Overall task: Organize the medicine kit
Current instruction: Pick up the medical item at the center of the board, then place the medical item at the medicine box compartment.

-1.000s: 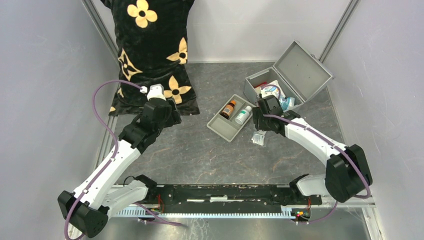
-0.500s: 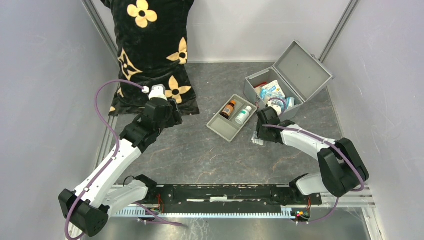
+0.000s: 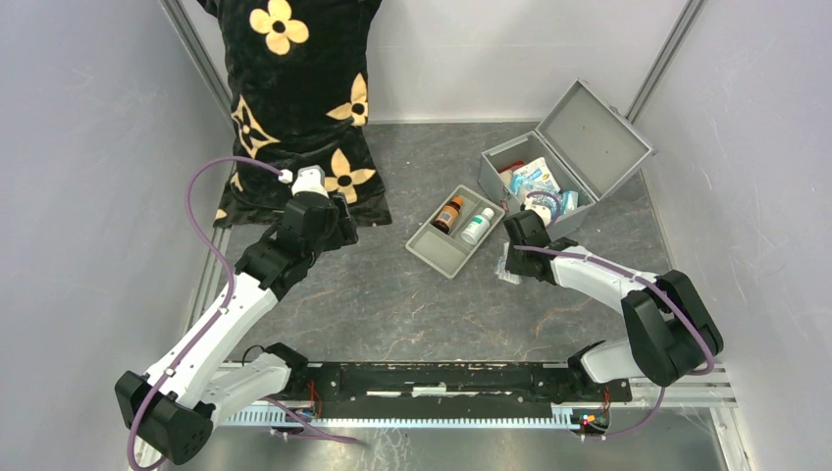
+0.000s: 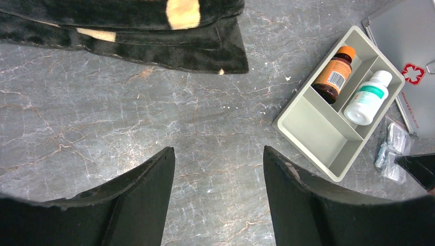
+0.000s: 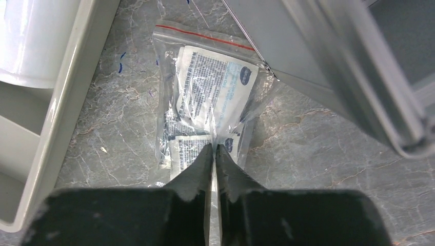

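Two right fingers (image 5: 197, 169) are clamped on a zip bag (image 5: 210, 102) beside the medicine kit (image 5: 318, 56); left fingers (image 4: 141, 195) are held apart.

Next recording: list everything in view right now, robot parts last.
medicine kit: one, silver-grey, lid open, far right
packets: several, blue-and-white, inside the kit
divided tray: one, grey, left of the kit
brown bottle: one, orange cap, lying in tray
white bottle: one, teal label, lying in tray
clear zip bag: one, white sachets inside, on table between tray and kit
cushion: one, black with yellow flowers, far left
table: one, dark marbled grey
left gripper: open, over bare table
right gripper: shut on the clear zip bag
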`<action>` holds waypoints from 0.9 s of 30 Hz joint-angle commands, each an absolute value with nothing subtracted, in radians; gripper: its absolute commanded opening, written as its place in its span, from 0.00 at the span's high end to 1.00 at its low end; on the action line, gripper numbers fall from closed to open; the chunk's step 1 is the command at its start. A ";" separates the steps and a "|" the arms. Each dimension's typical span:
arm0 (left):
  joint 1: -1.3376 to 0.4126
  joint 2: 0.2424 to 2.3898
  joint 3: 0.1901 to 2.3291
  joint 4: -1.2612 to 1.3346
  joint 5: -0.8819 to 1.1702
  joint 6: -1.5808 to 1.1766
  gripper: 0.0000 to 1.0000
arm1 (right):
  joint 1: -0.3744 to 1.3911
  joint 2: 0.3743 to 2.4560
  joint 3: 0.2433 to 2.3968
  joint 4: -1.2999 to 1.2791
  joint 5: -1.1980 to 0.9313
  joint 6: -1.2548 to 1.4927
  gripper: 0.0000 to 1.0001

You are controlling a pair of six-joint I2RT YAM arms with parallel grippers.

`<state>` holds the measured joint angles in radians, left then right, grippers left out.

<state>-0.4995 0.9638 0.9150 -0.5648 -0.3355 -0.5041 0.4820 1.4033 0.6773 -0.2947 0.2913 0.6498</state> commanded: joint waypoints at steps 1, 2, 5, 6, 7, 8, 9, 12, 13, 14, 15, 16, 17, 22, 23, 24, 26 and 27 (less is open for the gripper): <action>-0.497 0.962 0.924 -0.526 -0.332 -0.510 0.30 | 0.480 1.382 0.668 -0.286 0.289 0.635 0.95; -0.497 0.961 0.924 -0.526 -0.331 -0.511 0.30 | 0.479 1.378 0.668 -0.286 0.285 0.634 0.98; -0.497 0.959 0.923 -0.525 -0.330 -0.510 0.30 | 0.479 1.364 0.673 -0.291 0.278 0.625 1.00; -0.497 0.959 0.923 -0.525 -0.331 -0.509 0.30 | 0.479 1.354 0.675 -0.298 0.278 0.622 1.00; -0.497 0.959 0.924 -0.526 -0.332 -0.509 0.30 | 0.480 1.342 0.680 -0.302 0.279 0.615 1.00; -0.497 0.957 0.924 -0.526 -0.331 -0.509 0.30 | 0.480 1.322 0.684 -0.304 0.278 0.606 1.00; -0.497 0.957 0.923 -0.525 -0.331 -0.509 0.30 | 0.481 1.307 0.687 -0.305 0.276 0.595 1.00; -0.497 0.959 0.923 -0.525 -0.331 -0.511 0.30 | 0.482 1.238 0.695 -0.284 0.238 0.523 1.00; -0.497 0.959 0.922 -0.524 -0.331 -0.511 0.30 | 0.480 1.217 0.694 -0.266 0.214 0.497 1.00; -0.497 0.960 0.921 -0.524 -0.331 -0.512 0.30 | 0.481 1.201 0.691 -0.250 0.182 0.473 1.00; -0.497 0.960 0.920 -0.523 -0.330 -0.512 0.30 | 0.481 1.180 0.687 -0.222 0.140 0.438 1.00; -0.497 0.962 0.918 -0.522 -0.330 -0.513 0.30 | 0.482 1.162 0.681 -0.201 0.096 0.412 1.00; -0.497 0.963 0.918 -0.520 -0.330 -0.515 0.30 | 0.483 1.145 0.672 -0.169 0.065 0.392 1.00; -0.497 0.968 0.919 -0.517 -0.327 -0.521 0.30 | 0.486 1.154 0.690 -0.069 -0.135 0.228 1.00; -0.497 0.969 0.919 -0.516 -0.327 -0.521 0.30 | 0.490 1.179 0.707 -0.067 -0.185 0.182 1.00; -0.498 0.968 0.918 -0.516 -0.327 -0.522 0.30 | 0.497 1.206 0.730 -0.064 -0.240 0.134 1.00; -0.497 0.969 0.918 -0.515 -0.327 -0.522 0.30 | 0.514 1.260 0.780 -0.078 -0.311 0.011 1.00; -0.497 0.970 0.917 -0.515 -0.327 -0.521 0.30 | 0.522 1.287 0.814 -0.099 -0.340 -0.064 1.00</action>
<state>-0.4995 0.9642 0.9150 -0.5640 -0.3344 -0.5045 0.4927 1.2064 0.7021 -0.1345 -0.1314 0.2134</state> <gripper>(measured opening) 0.703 0.006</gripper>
